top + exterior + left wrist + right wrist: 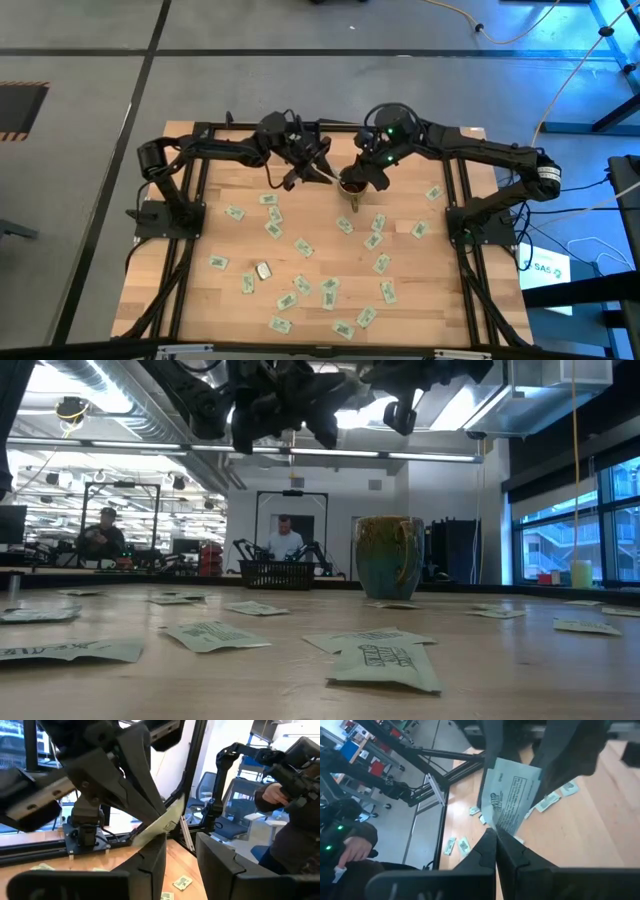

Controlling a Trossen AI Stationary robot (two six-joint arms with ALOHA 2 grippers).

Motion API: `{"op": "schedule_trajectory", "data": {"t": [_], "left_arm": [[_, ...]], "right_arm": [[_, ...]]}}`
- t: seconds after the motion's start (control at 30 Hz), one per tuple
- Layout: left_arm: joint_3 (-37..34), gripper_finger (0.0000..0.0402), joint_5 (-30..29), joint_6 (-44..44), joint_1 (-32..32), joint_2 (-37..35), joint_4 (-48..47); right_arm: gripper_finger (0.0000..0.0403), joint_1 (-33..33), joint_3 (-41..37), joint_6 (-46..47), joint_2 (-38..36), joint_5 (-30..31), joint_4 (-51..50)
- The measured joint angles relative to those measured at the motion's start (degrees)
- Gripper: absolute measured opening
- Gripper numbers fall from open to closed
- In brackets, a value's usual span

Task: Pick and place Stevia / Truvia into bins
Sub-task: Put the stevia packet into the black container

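Altogether one mug (pixel 352 186), two claws sharing one sachet (pixel 509 800).

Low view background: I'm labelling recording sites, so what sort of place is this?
Likely a robotics lab or workshop: another robot arm rig behind the table, exposed ceiling ducts, and people seated at workstations.

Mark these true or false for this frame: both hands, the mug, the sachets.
1. The right hand is shut on a held sachet. True.
2. The mug lies tipped over. False: it stands upright.
3. Many loose sachets lie scattered on the table. True.
4. The left hand waits at the table's edge, far from the right hand. False: it is right by the right hand, next to the mug.
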Motion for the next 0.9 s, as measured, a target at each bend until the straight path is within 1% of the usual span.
{"op": "schedule_trajectory", "data": {"t": [0.13,0.27,0.37,0.5,0.63,0.9], "left_arm": [[0.00,0.0088,1.67,-0.29,0.27,-0.18,0.04],[0.00,0.0088,2.32,-2.10,0.29,-0.20,-0.81],[0.00,0.0095,2.34,-2.10,0.26,-0.20,-2.47],[0.00,0.0106,2.32,-2.05,0.29,-0.20,-2.80],[0.00,0.0113,2.34,-1.88,0.36,-0.20,-2.86],[0.00,0.0114,0.98,-1.02,1.91,-0.20,-4.57]], "right_arm": [[0.0002,0.38,0.00,0.41,0.00,0.20,0.57],[0.0002,0.38,0.00,0.48,0.00,3.52,1.63],[0.0002,0.38,0.00,0.49,0.00,4.58,3.03],[0.0002,0.41,0.00,1.27,0.00,4.58,5.69],[0.0002,0.61,0.00,1.52,0.02,4.52,5.77],[0.0002,2.30,0.00,2.67,0.02,4.29,6.73]]}}
